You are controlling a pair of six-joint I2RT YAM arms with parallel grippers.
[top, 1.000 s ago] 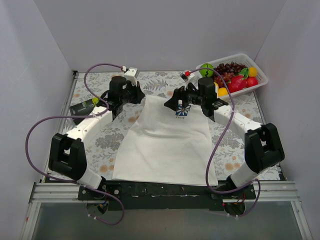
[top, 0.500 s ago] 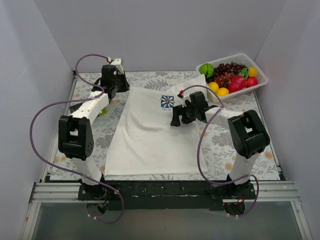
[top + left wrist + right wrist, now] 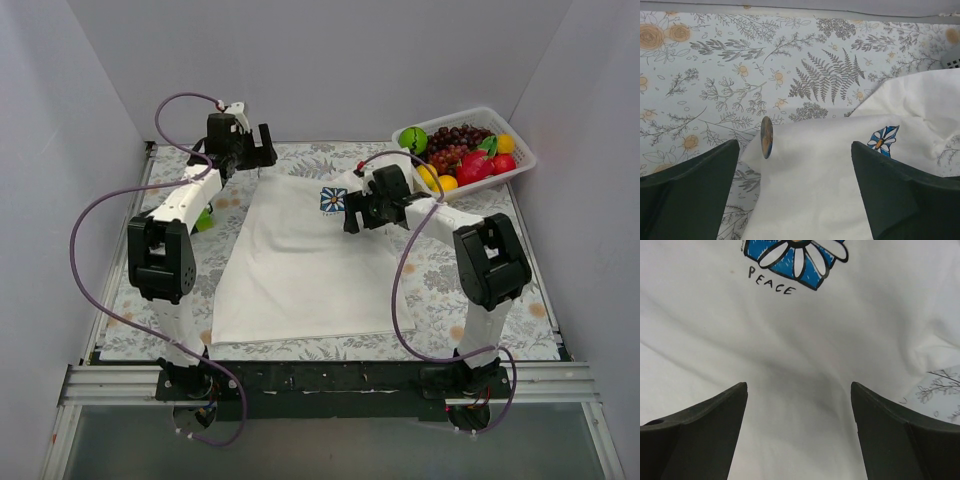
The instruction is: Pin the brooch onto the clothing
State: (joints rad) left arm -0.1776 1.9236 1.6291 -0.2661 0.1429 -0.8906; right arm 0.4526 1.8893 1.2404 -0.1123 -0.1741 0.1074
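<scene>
**My two grippers at the T-shirt [image 3: 300, 270], jaws of both spread, pinching nothing.**
The brooch [image 3: 766, 144] stands on edge at the shirt's border, between the fingers of my left gripper [image 3: 795, 150]. My right gripper [image 3: 799, 387] hangs just below the blue print [image 3: 797, 255]. The white basket [image 3: 505, 175], far right, holds grapes [image 3: 460, 135] and mixed fruit.

A white plastic fruit basket [image 3: 510, 175] blocked the far right; bare floral worktop [image 3: 445, 300] flanked the white T-shirt [image 3: 300, 270] left and right.
</scene>
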